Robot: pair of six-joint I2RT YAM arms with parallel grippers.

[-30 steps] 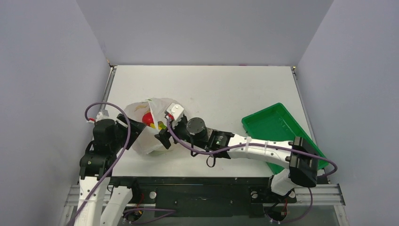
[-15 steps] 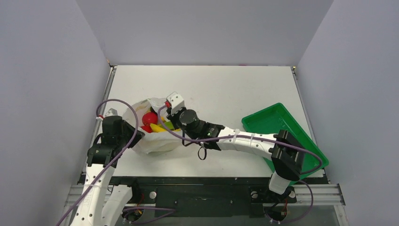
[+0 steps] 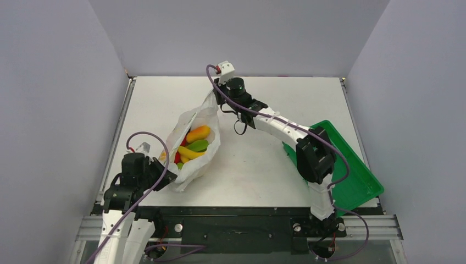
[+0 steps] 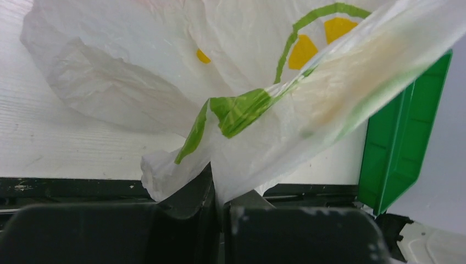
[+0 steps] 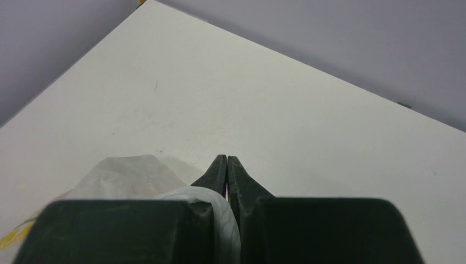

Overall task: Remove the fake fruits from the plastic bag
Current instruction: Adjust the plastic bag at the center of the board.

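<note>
The left hand (image 4: 218, 187) and the right hand (image 5: 227, 162) are each clamping an edge of the plastic bag (image 3: 190, 169). The fake fruits (image 3: 193, 144) are lying inside it, between the 2 hands; none is out yet.

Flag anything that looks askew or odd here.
The plastic bag is stretched between the left gripper and right gripper, fake fruits inside. The green tray lies skewed near the right edge of the table.
</note>
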